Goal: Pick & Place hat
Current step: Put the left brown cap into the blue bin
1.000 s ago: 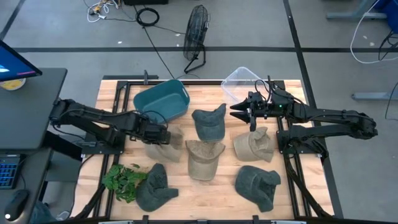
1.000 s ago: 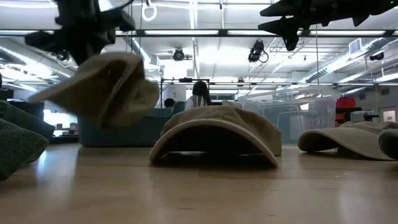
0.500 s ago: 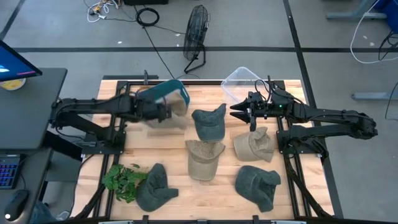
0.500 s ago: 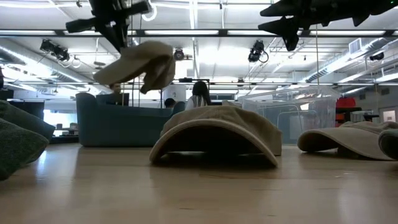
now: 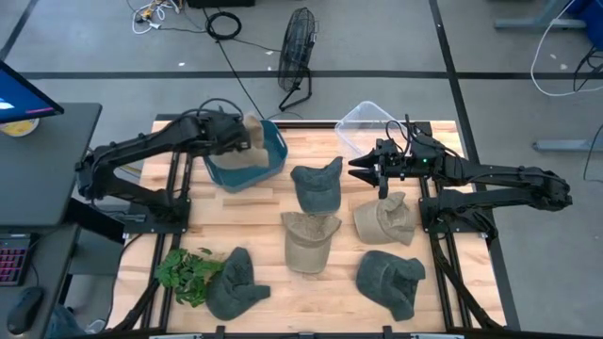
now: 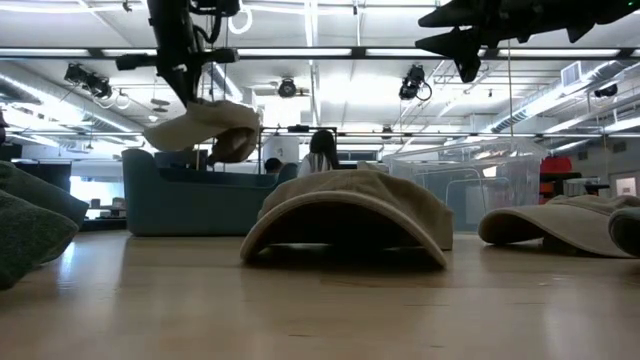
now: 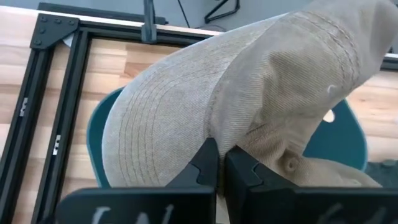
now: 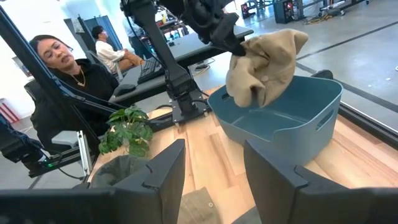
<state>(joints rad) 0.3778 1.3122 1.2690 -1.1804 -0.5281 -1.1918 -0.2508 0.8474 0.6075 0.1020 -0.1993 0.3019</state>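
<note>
From table level, the left gripper [image 6: 196,92] comes down from above with a tan cap [image 6: 205,125] pinched in its fingers — the cap hangs in the air just over the teal bin [image 6: 185,203]. In front, another tan cap [image 6: 350,218] sits dome-up on the wooden table [image 6: 320,310]. A clear plastic container [image 6: 470,185] stands behind it to the right, and a person [image 6: 322,153] sits in the room beyond. The right arm [image 6: 500,25] hovers high up — well apart.

A robotics lab: a pale wooden worktable [image 5: 273,202] framed in black aluminium rails, bright ceiling strip lights [image 6: 330,52], and seated people at desks [image 8: 112,53] behind.
</note>
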